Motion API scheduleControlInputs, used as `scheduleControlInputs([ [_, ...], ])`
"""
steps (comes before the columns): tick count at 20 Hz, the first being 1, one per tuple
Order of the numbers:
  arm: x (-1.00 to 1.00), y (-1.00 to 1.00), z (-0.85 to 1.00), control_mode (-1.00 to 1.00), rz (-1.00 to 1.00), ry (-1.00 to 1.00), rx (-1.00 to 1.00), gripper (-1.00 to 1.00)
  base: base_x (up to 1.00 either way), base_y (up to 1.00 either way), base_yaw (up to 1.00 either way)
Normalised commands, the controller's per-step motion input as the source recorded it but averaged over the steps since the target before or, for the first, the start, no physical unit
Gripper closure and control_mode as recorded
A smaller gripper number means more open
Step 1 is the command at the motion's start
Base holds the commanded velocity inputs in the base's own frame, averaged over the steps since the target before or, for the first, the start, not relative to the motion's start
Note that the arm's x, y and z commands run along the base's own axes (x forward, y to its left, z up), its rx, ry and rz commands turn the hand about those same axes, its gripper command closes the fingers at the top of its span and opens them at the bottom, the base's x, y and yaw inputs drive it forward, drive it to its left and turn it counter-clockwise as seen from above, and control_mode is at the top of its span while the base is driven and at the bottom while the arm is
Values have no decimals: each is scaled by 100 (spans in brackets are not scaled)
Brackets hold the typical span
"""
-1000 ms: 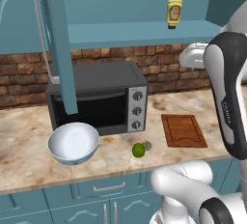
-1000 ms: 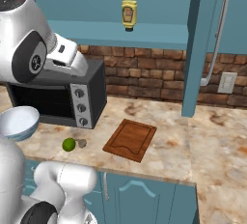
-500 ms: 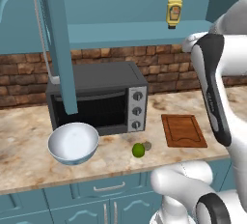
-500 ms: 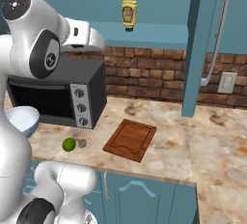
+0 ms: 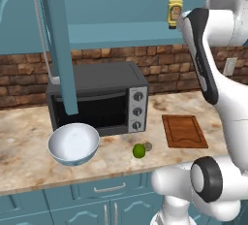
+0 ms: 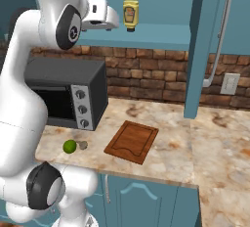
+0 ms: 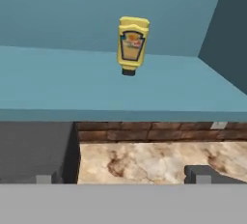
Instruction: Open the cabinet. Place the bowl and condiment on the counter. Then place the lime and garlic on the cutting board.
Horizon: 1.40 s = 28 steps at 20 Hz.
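The cabinet stands open, its door [image 5: 57,49] swung out edge-on at the left and its blue shelf [image 5: 121,32] bare in front. A yellow condiment bottle [image 5: 175,13] stands cap-down on that shelf [image 7: 96,83]. My gripper [image 6: 111,22] hangs open at shelf height, just left of the condiment [image 6: 129,14] and apart from it. In the hand view the condiment [image 7: 132,44] is ahead, and the fingertips [image 7: 200,175] are spread wide with nothing between them. The white bowl [image 5: 73,143] rests on the counter. Lime [image 5: 139,151] and garlic [image 5: 147,146] lie beside the wooden cutting board [image 5: 183,131].
A black toaster oven [image 5: 97,98] sits against the brick wall behind the bowl. The other cabinet door [image 6: 202,45] hangs open over the counter on the right. Marble counter [image 6: 171,147] surrounds the cutting board [image 6: 132,141]. A wall socket [image 6: 228,83] is at the far right.
The arm has risen and carried the hand up from oven height to the cabinet shelf, closer to the condiment. The gripper stays open. Nothing on the counter has moved.
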Motion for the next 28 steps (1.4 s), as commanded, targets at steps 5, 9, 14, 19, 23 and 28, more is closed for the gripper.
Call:
scheduleControlInputs([
  [5, 93, -10, -10, -100, 0, -2, 0, -100, 0, 0, 0],
  [9, 57, -3, -20, -100, 0, -4, 0, -100, 0, 0, 0],
  [14, 50, -12, -10, -100, 0, 0, 0, -100, 0, 0, 0],
  [19, 50, -14, -8, -100, -3, -5, 0, -100, 0, 0, 0],
  [23, 51, -2, -9, -100, -12, -5, 0, -100, 0, 0, 0],
  [28, 39, 0, -2, -100, -13, -3, 1, -100, 0, 0, 0],
])
